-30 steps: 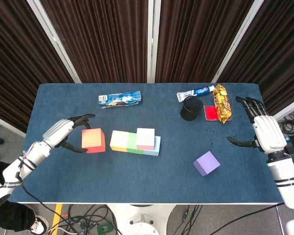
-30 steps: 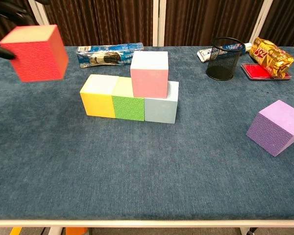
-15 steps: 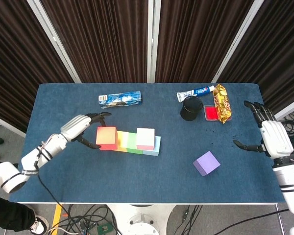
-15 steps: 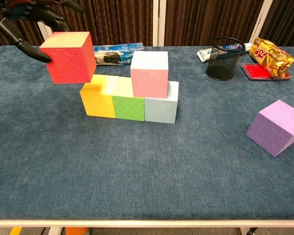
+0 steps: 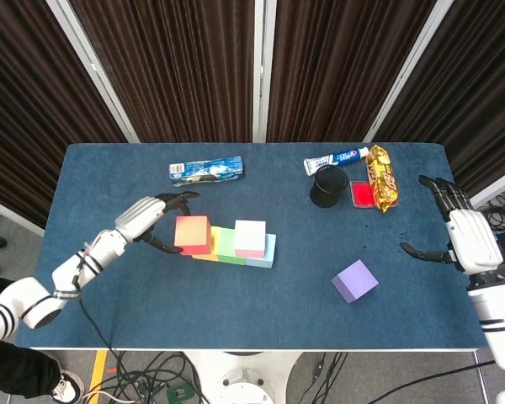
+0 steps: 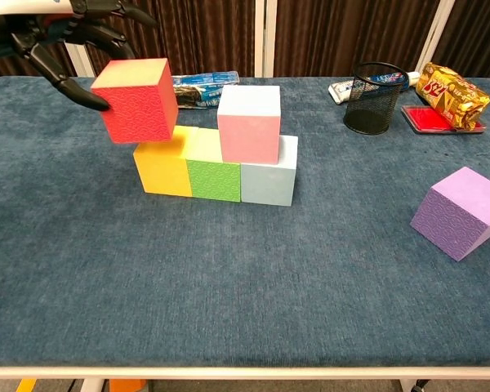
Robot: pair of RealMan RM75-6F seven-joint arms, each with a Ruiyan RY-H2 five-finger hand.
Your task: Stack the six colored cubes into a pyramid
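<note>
My left hand [image 5: 148, 221] [image 6: 61, 33] grips a red cube [image 5: 191, 234] [image 6: 136, 99] from its left side and holds it just above the yellow cube [image 6: 165, 167]. Yellow, green [image 6: 214, 169] [image 5: 228, 245] and light blue [image 6: 269, 180] [image 5: 265, 250] cubes form a row on the table. A pink cube [image 6: 249, 122] [image 5: 250, 237] rests on the green and light blue ones. A purple cube [image 5: 354, 280] [image 6: 458, 211] lies alone at the right. My right hand [image 5: 460, 236] hovers open at the table's right edge, apart from the purple cube.
A black mesh cup [image 5: 328, 186] [image 6: 373, 109], a red pad [image 5: 363, 194], a gold snack bag [image 5: 380, 178] and a toothpaste tube [image 5: 334, 159] crowd the back right. A blue-white box [image 5: 206, 169] lies at the back behind the row.
My left hand has carried the red cube rightwards, from left of the row to above the yellow cube. The right hand has drifted slightly right and lower in the head view.
</note>
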